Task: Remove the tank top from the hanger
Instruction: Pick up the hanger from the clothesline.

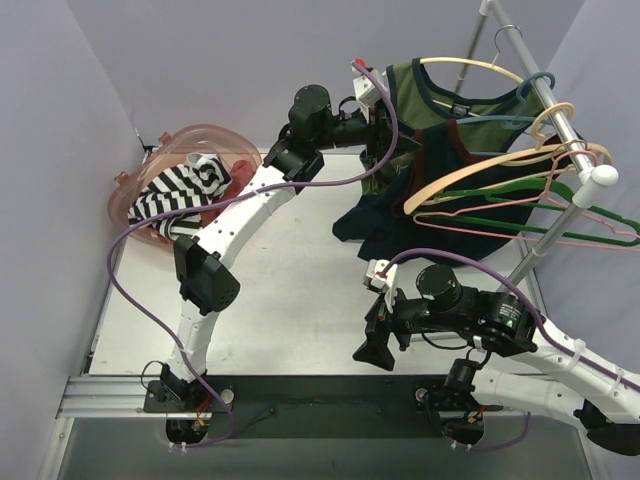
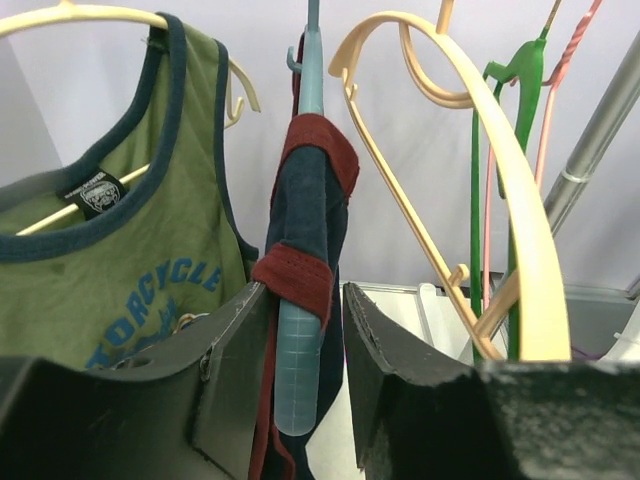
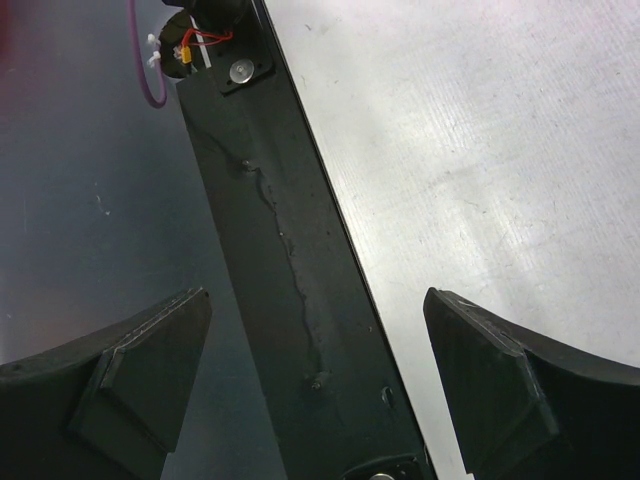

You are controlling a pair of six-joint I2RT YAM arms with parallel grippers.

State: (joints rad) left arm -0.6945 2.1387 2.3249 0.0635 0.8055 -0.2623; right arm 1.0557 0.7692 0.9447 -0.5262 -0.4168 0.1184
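Jaws of left arm point(image 1: 250, 200) stand apart around blue hanger point(image 2: 300, 350) bearing navy tank top point(image 2: 312, 200); right jaws wide apart above counter point(image 3: 480, 150)

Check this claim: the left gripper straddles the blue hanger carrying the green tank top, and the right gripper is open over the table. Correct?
Wrong garment. In the left wrist view the left gripper straddles the blue hanger, which carries the navy tank top with red trim; the green tank top hangs beside it.
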